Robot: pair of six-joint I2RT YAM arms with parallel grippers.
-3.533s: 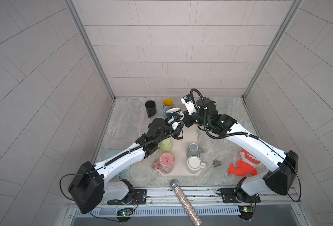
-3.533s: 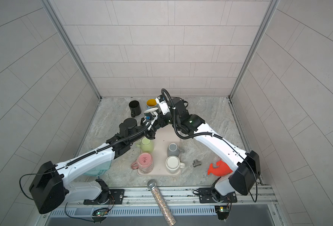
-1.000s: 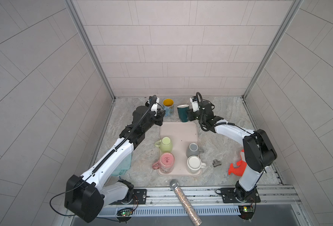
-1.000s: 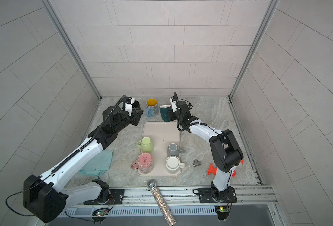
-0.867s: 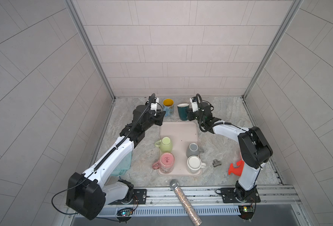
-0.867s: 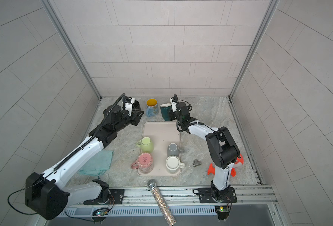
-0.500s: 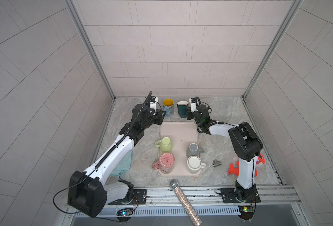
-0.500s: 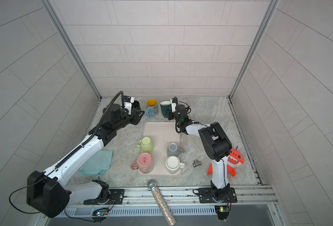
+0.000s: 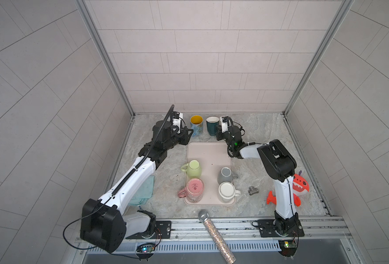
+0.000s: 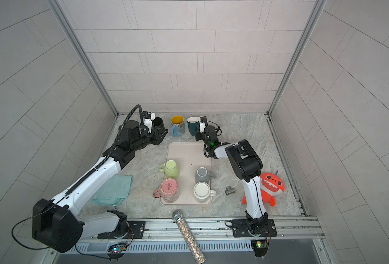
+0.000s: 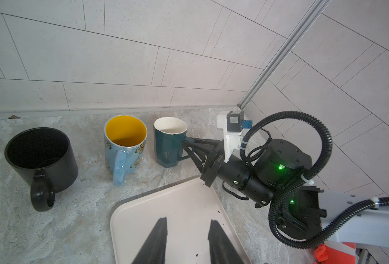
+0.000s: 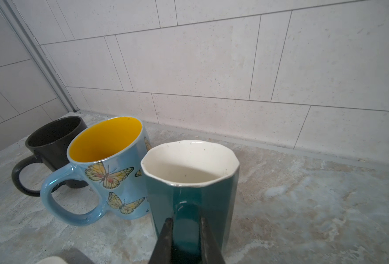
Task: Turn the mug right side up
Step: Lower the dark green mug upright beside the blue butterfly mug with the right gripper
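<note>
The mug (image 9: 211, 126) (image 10: 192, 126) is dark teal with a white inside. It stands mouth up on the marble at the back, next to a butterfly mug (image 9: 196, 124). My right gripper (image 12: 185, 222) (image 11: 184, 146) is shut on the mug's handle, one finger on each side of it. My left gripper (image 11: 187, 222) (image 10: 164, 133) is open and holds nothing. It hovers over the back left corner of the pink tray (image 11: 184, 201), apart from the mug (image 11: 169, 141).
A black mug (image 11: 40, 155) stands left of the butterfly mug (image 11: 125, 146). The tray (image 9: 208, 150) holds green (image 9: 193, 169), grey (image 9: 225, 174), pink (image 9: 194, 189) and white (image 9: 226, 193) mugs. A cloth (image 10: 113, 189), metal fitting (image 9: 253, 189), shark toy (image 9: 299, 187) and microphone (image 9: 216, 235) lie around.
The right gripper carried the teal mug a little further back and left, its arm folding in. The left gripper drew back towards the black mug. Both grips are unchanged over the last second.
</note>
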